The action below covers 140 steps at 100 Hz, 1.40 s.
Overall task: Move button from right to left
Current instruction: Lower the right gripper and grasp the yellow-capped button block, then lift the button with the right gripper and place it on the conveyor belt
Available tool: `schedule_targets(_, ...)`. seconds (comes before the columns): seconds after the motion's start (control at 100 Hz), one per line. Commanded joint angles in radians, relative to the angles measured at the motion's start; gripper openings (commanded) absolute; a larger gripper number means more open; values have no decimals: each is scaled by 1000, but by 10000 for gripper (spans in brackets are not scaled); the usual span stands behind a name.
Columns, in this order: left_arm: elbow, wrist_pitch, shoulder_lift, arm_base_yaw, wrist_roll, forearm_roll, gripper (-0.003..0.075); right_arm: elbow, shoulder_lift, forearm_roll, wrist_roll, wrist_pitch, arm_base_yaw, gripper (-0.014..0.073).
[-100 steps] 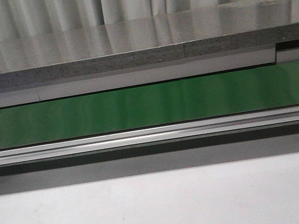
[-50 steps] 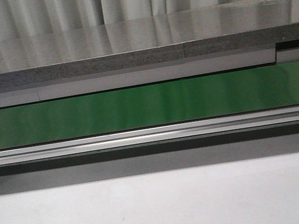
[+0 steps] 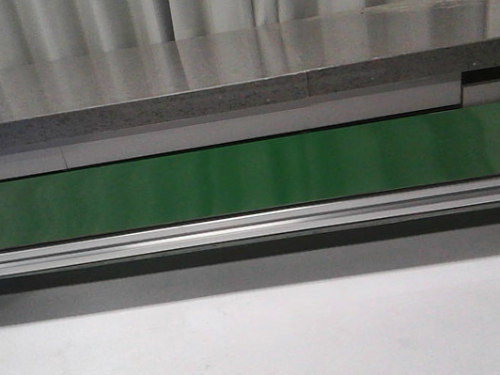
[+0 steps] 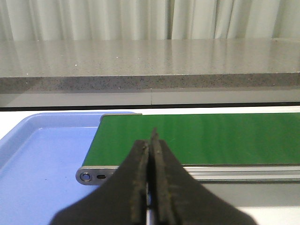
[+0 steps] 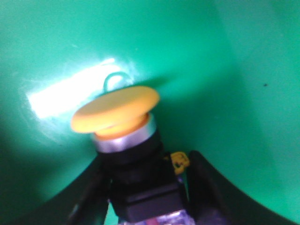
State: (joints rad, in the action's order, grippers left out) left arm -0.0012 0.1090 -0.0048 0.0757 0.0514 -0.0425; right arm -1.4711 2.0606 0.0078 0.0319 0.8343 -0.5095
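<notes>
The button [image 5: 115,110] shows only in the right wrist view: a yellow-orange mushroom cap on a silver collar and a black boxy body. It is over a green surface [image 5: 248,65]. My right gripper [image 5: 147,164] has its black fingers [image 5: 206,183] tight against both sides of the black body, shut on it. My left gripper [image 4: 152,140] is shut and empty, and it hangs before the end of a green conveyor belt [image 4: 211,138], beside a blue tray [image 4: 42,154]. Neither gripper nor the button shows in the front view.
The green belt [image 3: 248,176] runs across the front view, with a metal rail [image 3: 256,226] before it and a grey stone counter [image 3: 212,70] behind. A white table top [image 3: 277,354] lies in front. Pale curtains hang at the back.
</notes>
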Motion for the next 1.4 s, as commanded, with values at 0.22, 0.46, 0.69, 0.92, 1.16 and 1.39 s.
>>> schedule_targets(0.22, 45, -75, -32, 8, -10, -4, -20, -35, -117, 31, -11, 32, 7, 59)
schedule_targets(0.46, 45, -75, -32, 8, -10, -4, -20, -34, -302, 60, -12, 151, 85, 59)
schedule_targets(0.69, 45, -75, -32, 8, -10, -4, -20, -20, -338, 95, -13, 240, 203, 59)
schedule_targets(0.92, 45, -75, -32, 8, -10, -4, -20, 25, -319, 128, -12, 168, 286, 61)
schedule_targets(1.16, 45, -75, -32, 8, -10, -4, -20, 29, -286, 135, -12, 168, 319, 435)
schedule_targets(1.39, 45, -75, -32, 8, -10, -4, -20, 29, -311, 133, -15, 163, 346, 559)
